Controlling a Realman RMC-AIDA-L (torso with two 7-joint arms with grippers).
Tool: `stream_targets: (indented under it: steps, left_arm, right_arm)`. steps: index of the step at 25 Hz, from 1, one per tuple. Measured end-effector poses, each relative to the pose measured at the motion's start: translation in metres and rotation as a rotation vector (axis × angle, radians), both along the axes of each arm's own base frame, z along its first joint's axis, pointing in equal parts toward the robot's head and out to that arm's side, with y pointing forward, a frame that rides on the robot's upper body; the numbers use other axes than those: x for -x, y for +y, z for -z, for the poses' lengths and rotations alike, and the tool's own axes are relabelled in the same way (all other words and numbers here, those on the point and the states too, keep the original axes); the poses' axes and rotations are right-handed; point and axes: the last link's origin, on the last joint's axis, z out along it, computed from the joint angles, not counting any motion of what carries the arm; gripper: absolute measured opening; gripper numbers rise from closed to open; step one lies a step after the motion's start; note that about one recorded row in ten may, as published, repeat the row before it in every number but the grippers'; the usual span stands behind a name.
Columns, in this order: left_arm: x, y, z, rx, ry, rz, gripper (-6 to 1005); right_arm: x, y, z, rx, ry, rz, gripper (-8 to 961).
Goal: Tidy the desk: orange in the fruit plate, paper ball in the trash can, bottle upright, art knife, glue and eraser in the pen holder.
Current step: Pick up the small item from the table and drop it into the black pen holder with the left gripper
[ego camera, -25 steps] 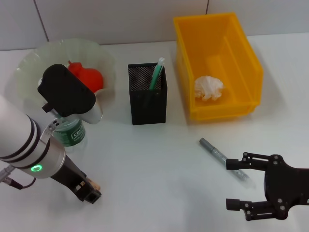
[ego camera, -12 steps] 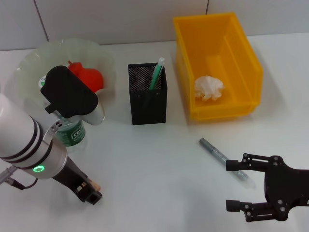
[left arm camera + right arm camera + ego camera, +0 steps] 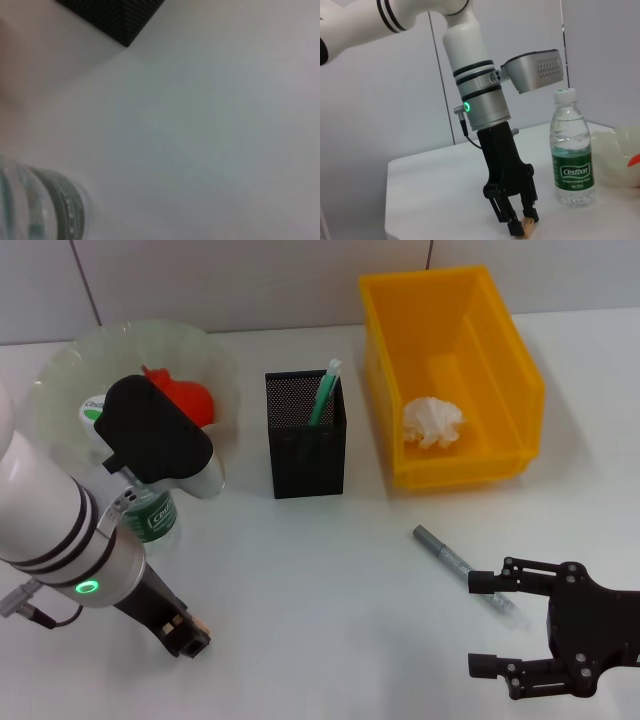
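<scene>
My left gripper [image 3: 188,640] is down at the table near the front left, shut on a small tan eraser [image 3: 198,623]; the right wrist view shows this gripper [image 3: 522,225] with the eraser [image 3: 529,223] between its tips. The bottle [image 3: 150,512] stands upright behind it, green-labelled [image 3: 572,150]. An orange [image 3: 188,397] lies in the fruit plate [image 3: 60,380]. The paper ball [image 3: 432,422] is inside the yellow trash can [image 3: 520,380]. A grey art knife [image 3: 452,558] lies on the table just beyond my open right gripper [image 3: 478,623]. The black mesh pen holder [image 3: 305,440] holds a green stick.
The left wrist view shows only a corner of the pen holder [image 3: 115,15], bare white table and the bottle's side [image 3: 45,205]. A tiled wall runs behind the desk.
The left arm's wrist has swung slightly to the right, uncovering the bottle's cap. Its gripper stays low by the eraser. The right arm has not moved.
</scene>
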Motion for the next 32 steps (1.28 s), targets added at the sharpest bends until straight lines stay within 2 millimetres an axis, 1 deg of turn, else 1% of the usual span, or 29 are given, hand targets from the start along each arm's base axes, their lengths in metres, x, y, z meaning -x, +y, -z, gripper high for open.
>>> stream_targets:
  steps: [5, 8, 10, 12, 14, 18, 24, 28, 32]
  left_arm:
    - [-0.002, -0.002, 0.0, 0.013, 0.003, 0.01, 425]
    - [-0.008, -0.002, -0.002, 0.016, -0.003, 0.031, 425]
    - [-0.029, -0.006, -0.007, 0.026, -0.053, 0.111, 425]
    - [-0.04, -0.008, -0.01, 0.027, -0.087, 0.152, 424]
    - [-0.057, -0.009, -0.016, 0.016, -0.142, 0.223, 424]
    - [-0.079, 0.0, -0.022, -0.064, -0.223, 0.332, 424]
    - [-0.108, 0.015, -0.017, -0.159, -0.364, 0.488, 423]
    - [-0.114, 0.026, -0.013, -0.221, -0.404, 0.531, 423]
    - [-0.109, 0.04, -0.008, -0.273, -0.412, 0.537, 422]
  right_arm:
    - [0.0, 0.0, 0.0, 0.0, 0.0, 0.0, 817]
    - [-0.001, -0.001, 0.0, 0.0, 0.0, 0.002, 817]
    - [-0.001, -0.002, 0.0, -0.001, 0.0, 0.006, 817]
    - [-0.002, -0.002, -0.001, -0.003, 0.001, 0.007, 817]
    - [-0.002, -0.002, -0.001, -0.007, 0.002, 0.01, 817]
    - [-0.002, -0.002, -0.001, -0.009, 0.003, 0.013, 817]
    - [-0.002, -0.002, -0.001, -0.01, 0.004, 0.013, 817]
    - [-0.002, -0.002, -0.001, -0.01, 0.005, 0.011, 817]
    - [-0.002, -0.002, -0.001, -0.01, 0.005, 0.01, 817]
